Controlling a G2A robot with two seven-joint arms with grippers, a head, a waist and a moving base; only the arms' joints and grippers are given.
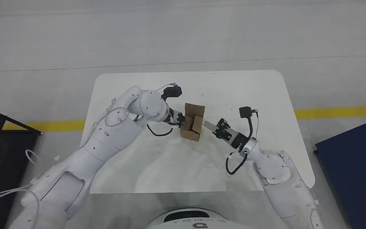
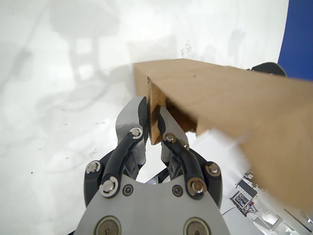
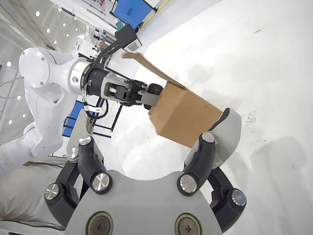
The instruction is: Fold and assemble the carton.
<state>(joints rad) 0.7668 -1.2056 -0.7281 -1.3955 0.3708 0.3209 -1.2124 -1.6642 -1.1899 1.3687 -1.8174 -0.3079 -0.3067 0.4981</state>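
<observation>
A brown carton [image 1: 193, 122] stands near the middle of the white table [image 1: 251, 91], its top flaps up. My left gripper [image 1: 182, 120] is at its left side, shut on the edge of a carton wall [image 2: 153, 113], with one finger outside and one inside the carton [image 2: 220, 99]. On the carton's right side my right gripper [image 1: 213, 126] is open. In the right wrist view one of its fingers [image 3: 228, 121] rests at a lower corner of the carton [image 3: 185, 113], and the left gripper [image 3: 149, 96] shows beyond, clamped on the far wall. One flap [image 3: 151, 67] sticks up.
The table's right edge [image 1: 297, 126] lies beyond my right arm. A blue object [image 1: 343, 160] stands on the floor to the right, a dark frame [image 1: 11, 131] to the left. A yellow floor line [image 1: 331, 112] runs under the table.
</observation>
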